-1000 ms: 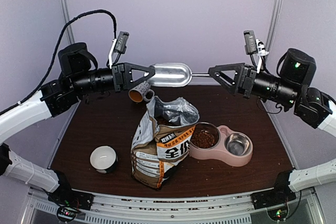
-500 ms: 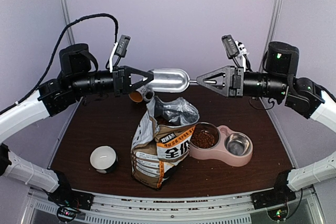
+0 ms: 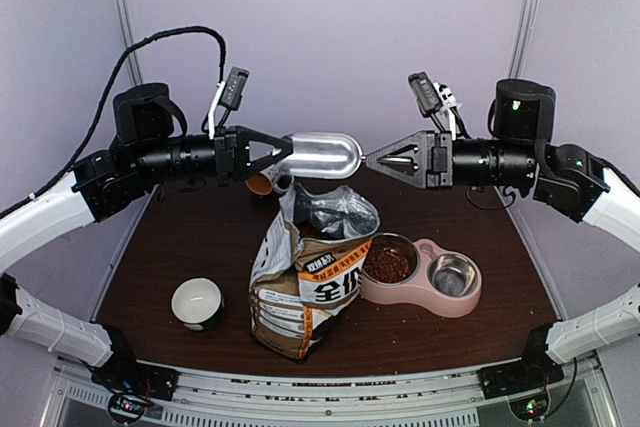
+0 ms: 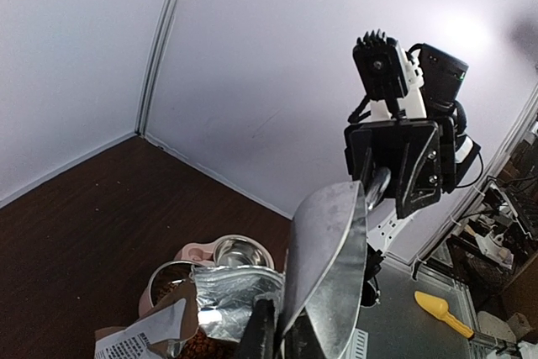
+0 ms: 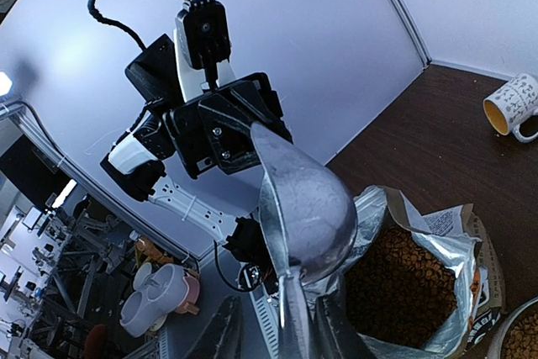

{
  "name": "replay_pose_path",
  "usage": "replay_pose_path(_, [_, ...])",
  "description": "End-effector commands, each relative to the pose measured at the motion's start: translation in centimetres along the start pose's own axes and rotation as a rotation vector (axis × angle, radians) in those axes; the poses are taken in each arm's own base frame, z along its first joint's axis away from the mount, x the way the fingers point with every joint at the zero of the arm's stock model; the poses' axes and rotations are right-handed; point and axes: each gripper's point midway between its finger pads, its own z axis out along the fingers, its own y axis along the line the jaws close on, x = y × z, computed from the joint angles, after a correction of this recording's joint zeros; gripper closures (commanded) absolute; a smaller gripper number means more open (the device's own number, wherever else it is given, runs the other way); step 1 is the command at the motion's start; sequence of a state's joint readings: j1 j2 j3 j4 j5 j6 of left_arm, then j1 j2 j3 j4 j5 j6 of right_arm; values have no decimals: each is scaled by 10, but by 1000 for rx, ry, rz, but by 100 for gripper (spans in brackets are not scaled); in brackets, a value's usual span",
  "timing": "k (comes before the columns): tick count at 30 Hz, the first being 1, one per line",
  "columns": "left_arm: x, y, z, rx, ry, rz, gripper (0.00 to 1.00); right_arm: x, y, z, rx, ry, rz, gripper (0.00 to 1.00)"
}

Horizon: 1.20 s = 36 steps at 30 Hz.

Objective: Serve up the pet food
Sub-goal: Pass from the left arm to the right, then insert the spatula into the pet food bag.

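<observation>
A shiny metal scoop (image 3: 320, 154) hangs level, high above the open pet food bag (image 3: 310, 287). My left gripper (image 3: 288, 152) is shut on the rim of the scoop's bowl (image 4: 328, 275). From the right, my right gripper (image 3: 372, 159) is closing onto the thin handle, which runs between its fingers (image 5: 225, 325). The scoop's bowl (image 5: 307, 208) looks empty. Brown pet food (image 5: 403, 283) fills the bag below. More pet food (image 3: 388, 265) lies in the left cup of the pink double bowl (image 3: 425, 297). Its right steel cup (image 3: 453, 274) is empty.
A patterned mug (image 3: 268, 181) lies on its side at the back of the table, behind the bag. A small white bowl (image 3: 197, 302) stands at the front left. The purple back wall is close behind both arms.
My right arm has swung left up to the scoop's handle and its jaws have narrowed around it. The left arm and the scoop have barely moved.
</observation>
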<state>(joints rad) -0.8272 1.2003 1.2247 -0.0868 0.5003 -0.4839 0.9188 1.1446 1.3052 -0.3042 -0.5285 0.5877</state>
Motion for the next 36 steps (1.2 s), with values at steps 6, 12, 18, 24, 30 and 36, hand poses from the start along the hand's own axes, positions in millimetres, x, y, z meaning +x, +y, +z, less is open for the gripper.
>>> replay_pose_path(6, [-13,-16,-5,48,-36,55,100,-8,10,-2,-27,-11,-11,81])
replay_pose_path(12, [-13,-16,-6,46,-40,60,100,-7,6,-4,-10,-21,-28,99])
replay_pose_path(18, [-16,-2,-14,-69,-39,15,49,-8,-2,-22,85,-32,-153,100])
replay_pose_path(24, [20,40,-33,-390,163,-132,28,8,-30,-43,288,99,-277,100])
replay_pose_path(30, [57,33,-24,-374,320,-218,21,35,-31,-50,333,293,-379,100])
replay_pose_path(36, [72,29,-2,-321,396,-220,16,44,-33,-46,380,395,-452,100])
